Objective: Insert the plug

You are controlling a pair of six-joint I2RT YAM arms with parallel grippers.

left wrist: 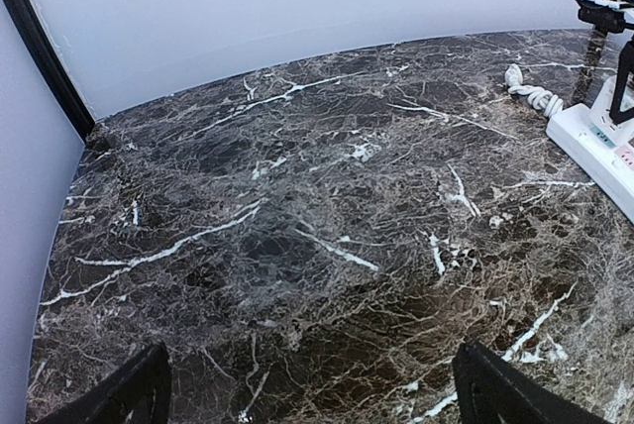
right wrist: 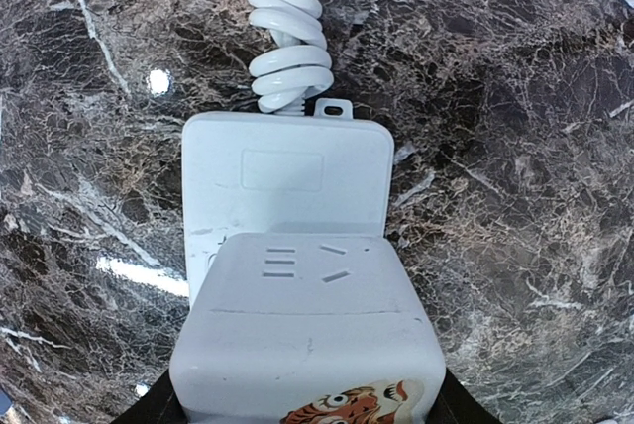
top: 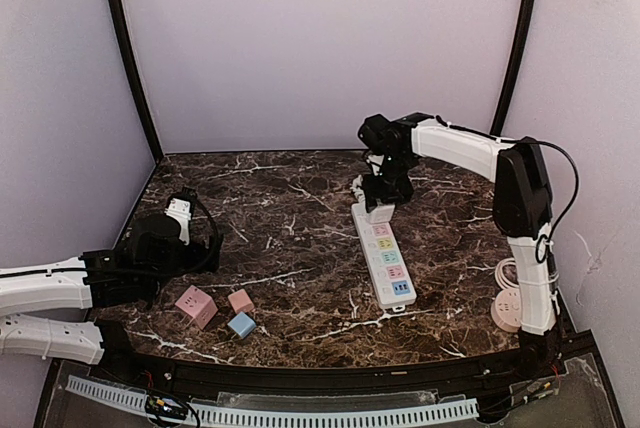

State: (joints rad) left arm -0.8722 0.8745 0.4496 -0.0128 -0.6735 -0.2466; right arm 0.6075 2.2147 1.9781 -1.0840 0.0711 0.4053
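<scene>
Scattered at 7 o'clock on the marble table [top: 300,188]: larger pink cube adapter [top: 196,305], smaller pink cube adapter [top: 240,301], blue cube adapter [top: 241,324], all well apart from the white power strip [top: 388,260] lying right of centre. Coiled white cord [right wrist: 289,48] at its 12 o'clock end. Round white unit [top: 508,308] at 4 o'clock.

Reaching in from 4 o'clock, elbow high, wrist bent down: right gripper [top: 380,204] clamped on white cube plug [right wrist: 307,335] over the strip's far end; seated or not, cannot tell. Low at 9 o'clock: left gripper [left wrist: 315,384], fingers spread wide.
</scene>
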